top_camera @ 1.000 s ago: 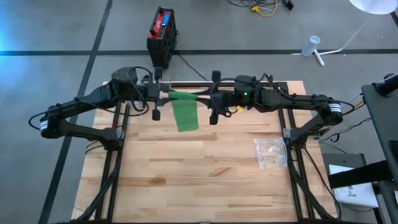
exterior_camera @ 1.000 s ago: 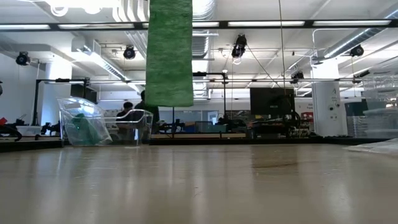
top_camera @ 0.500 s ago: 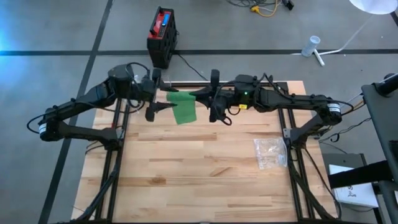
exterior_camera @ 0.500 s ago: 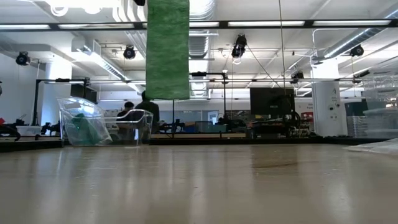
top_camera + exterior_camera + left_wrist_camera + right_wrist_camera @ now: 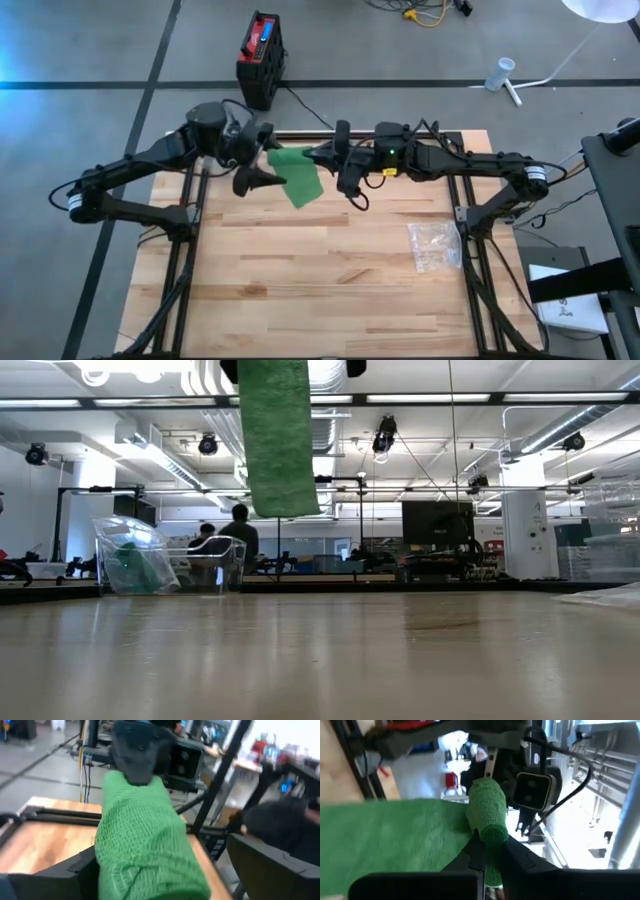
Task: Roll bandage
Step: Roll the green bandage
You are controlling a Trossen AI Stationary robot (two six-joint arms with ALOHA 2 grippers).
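From above, the green woven elastic bandage [image 5: 297,176] hangs in the air over the far part of the pale wooden slatted table [image 5: 320,290], held between the two arms. The left gripper [image 5: 258,158] meets it from the left and the right gripper [image 5: 340,170] from the right; both arms reach inward, high and nearly level, meeting near the table's far edge. The near half of the table is bare planks, with a clear crinkled plastic bag [image 5: 434,246] lying near the right edge. A red and black box [image 5: 261,57] sits on the floor beyond the far edge.

At table height, the loose strip hangs down from the top of the picture, its lower end well clear of the tabletop.

The left wrist view shows the rolled part of the bandage between that arm's fingers [image 5: 55,877], spread around it.

The right wrist view shows that arm's fingers [image 5: 475,851] pinched on the roll's end, apparently closed tight.
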